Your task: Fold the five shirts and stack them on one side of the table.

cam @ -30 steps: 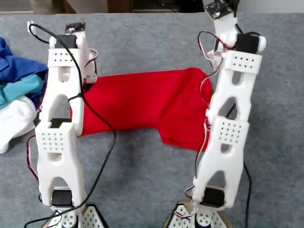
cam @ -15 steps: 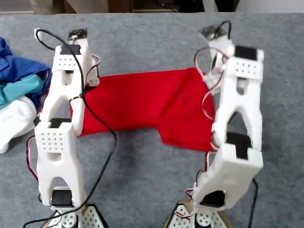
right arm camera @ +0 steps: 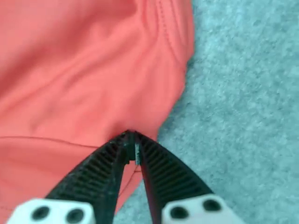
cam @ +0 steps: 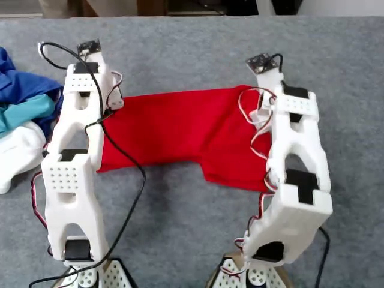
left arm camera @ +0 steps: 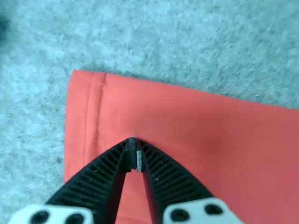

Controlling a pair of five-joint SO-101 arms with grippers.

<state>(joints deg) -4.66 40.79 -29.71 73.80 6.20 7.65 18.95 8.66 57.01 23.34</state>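
My right arm has drawn back over the last second, bringing my right gripper [right arm camera: 131,147] from the far table edge down onto the red shirt [cam: 180,129], so both ends look set for a fold. My left gripper [left arm camera: 133,156] sits by the stitched hem. Both have tips pressed together on the cloth; whether fabric is caught, I cannot tell. The wrist views show hem and tips; the high view adds the heap of unfolded shirts [cam: 21,120] on the grey table [cam: 180,54]

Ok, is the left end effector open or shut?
Shut: on the left end effector the jaws meet at the tips, over the shirt. Pinching fabric? Cannot tell.
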